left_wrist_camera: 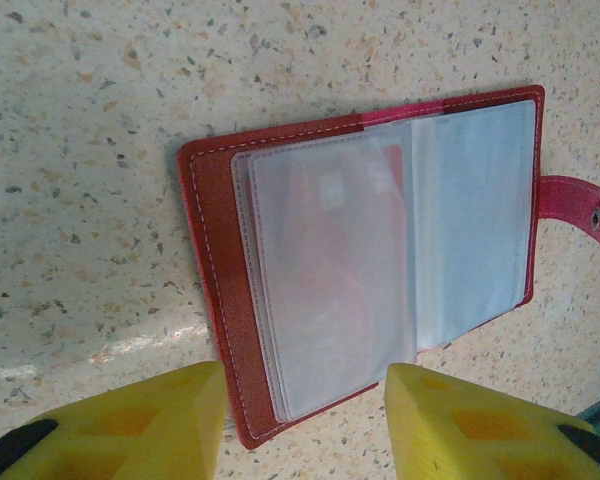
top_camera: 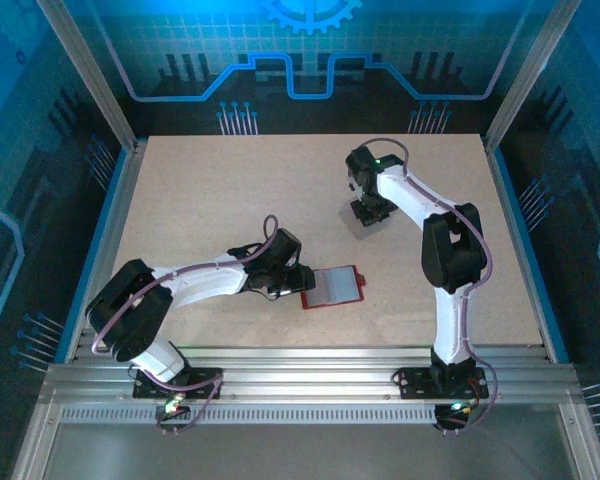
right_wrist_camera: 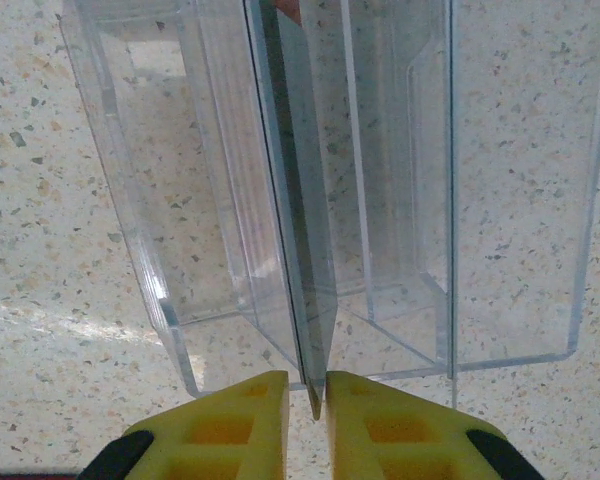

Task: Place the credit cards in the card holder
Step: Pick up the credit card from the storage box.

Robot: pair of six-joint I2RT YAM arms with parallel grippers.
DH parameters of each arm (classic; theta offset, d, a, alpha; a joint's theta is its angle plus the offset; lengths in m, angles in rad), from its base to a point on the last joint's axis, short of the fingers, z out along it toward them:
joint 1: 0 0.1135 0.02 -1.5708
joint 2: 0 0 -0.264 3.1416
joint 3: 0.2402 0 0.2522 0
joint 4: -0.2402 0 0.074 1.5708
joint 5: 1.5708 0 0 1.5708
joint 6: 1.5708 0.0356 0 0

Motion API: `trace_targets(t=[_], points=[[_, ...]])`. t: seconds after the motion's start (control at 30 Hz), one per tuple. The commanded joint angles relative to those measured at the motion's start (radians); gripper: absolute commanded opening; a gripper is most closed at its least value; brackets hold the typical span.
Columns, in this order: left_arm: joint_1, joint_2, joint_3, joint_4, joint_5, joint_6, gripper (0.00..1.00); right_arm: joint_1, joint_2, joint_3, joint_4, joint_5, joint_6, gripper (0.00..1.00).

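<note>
Right tool (right_wrist_camera: 315, 392) pinches credit card (right_wrist_camera: 302, 250) edge-on; left tool (left_wrist_camera: 305, 400) half-open, open card holder (left_wrist_camera: 330, 260) edge between fingers.

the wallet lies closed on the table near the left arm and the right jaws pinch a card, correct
Not quite: the wallet lies open, clear pockets up, as the left wrist view shows. The right jaws do pinch a card.

Card holder (left_wrist_camera: 212, 250): showing dark red, with pale stitching running along its edge
Pockets (left_wrist_camera: 330, 290): looking greyish and clear
Table (left_wrist_camera: 80, 150): showing beige with dark speckles
Fingers (left_wrist_camera: 130, 425): showing bright yellow
Card (right_wrist_camera: 305, 270): looking pale grey, opaque
Arms (top_camera: 205, 280): showing white with black joints
</note>
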Motion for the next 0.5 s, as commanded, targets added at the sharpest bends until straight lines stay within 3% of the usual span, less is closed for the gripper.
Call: trace_targets(t=[0.0,0.47], points=[[0.01,-0.009,-0.003,-0.004,0.019,0.006,0.47,0.011,0.015,0.018,-0.034,-0.011,-0.006,0.19],[0.01,-0.009,-0.006,0.004,0.025,0.002,0.47,0.014,0.015,0.012,-0.042,0.008,-0.004,0.19]])
